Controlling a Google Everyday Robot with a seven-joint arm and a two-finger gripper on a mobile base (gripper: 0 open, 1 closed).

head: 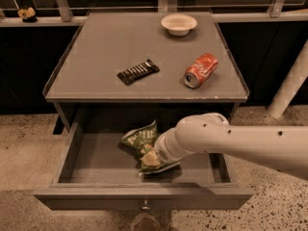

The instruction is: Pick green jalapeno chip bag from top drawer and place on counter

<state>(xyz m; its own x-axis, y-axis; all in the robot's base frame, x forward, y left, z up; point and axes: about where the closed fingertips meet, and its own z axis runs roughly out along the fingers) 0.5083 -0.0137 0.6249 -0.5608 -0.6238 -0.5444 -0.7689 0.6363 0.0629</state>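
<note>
The green jalapeno chip bag lies crumpled in the middle of the open top drawer. The drawer is pulled out below the counter, and its small knob faces front. My white arm reaches in from the right. My gripper is down in the drawer on the bag's near right side, touching or pressing into the foil. The wrist hides most of the gripper and part of the bag.
On the counter lie a black ribbed candy bar, a red soda can on its side and a white bowl at the back. A white post stands to the right. A railing runs behind.
</note>
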